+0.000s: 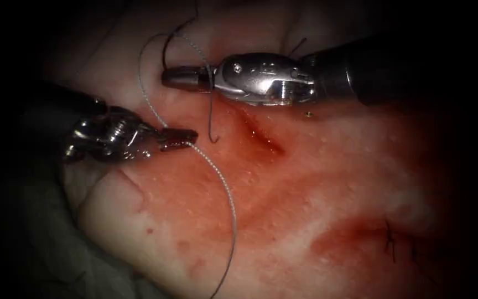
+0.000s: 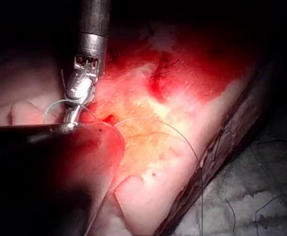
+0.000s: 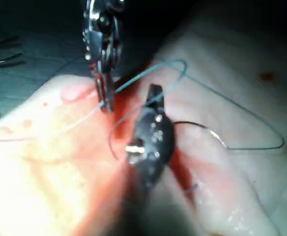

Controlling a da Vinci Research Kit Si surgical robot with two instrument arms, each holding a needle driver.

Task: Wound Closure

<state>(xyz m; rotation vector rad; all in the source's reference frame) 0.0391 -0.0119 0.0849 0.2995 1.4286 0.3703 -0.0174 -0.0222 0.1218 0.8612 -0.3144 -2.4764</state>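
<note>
The right claw [image 1: 186, 77] is not holding the needle [image 1: 211, 119], and the needle lies behind that claw. The left claw [image 1: 181, 139] is shut on the thread [image 1: 225, 191], just left of the cut [image 1: 264, 138].

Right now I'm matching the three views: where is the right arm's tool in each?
Endoscope: right arm's tool above the cut, in front of the needle.
Left wrist: its tip beside the left arm's tool.
Right wrist: tool in front of the needle.
Landmark: the thread the left arm's tool holds.
</note>
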